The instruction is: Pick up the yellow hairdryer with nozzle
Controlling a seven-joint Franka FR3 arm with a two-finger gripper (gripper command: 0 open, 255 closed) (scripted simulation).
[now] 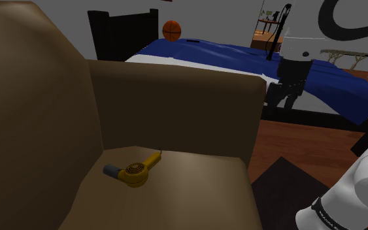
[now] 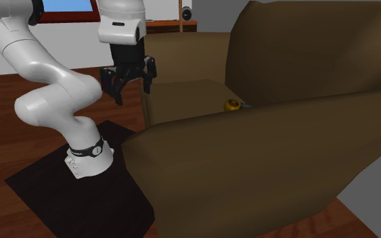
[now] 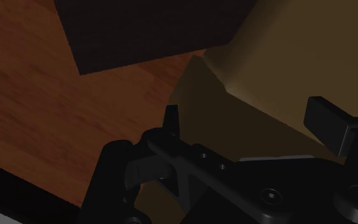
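Observation:
The yellow hairdryer (image 1: 135,171) lies flat on the brown armchair's seat (image 1: 189,196), its grey nozzle toward the shoulder view's left and its handle pointing back toward the far armrest. In the second exterior view a small bit of the hairdryer (image 2: 232,104) peeks over the near armrest. My gripper (image 1: 287,99) hangs open and empty outside the chair, beyond its armrest and well above the floor. The gripper (image 2: 129,84) points down beside the chair's front corner. In the wrist view the gripper (image 3: 250,124) has its fingertips (image 3: 171,118) wide apart over the chair's edge and wooden floor.
The armchair's tall back (image 1: 32,98) and armrests (image 1: 176,104) wall in the seat. A dark mat (image 2: 74,196) lies under the stand on the wooden floor (image 3: 50,108). A bed with a blue cover (image 1: 241,59) and a basketball (image 1: 171,30) stand behind.

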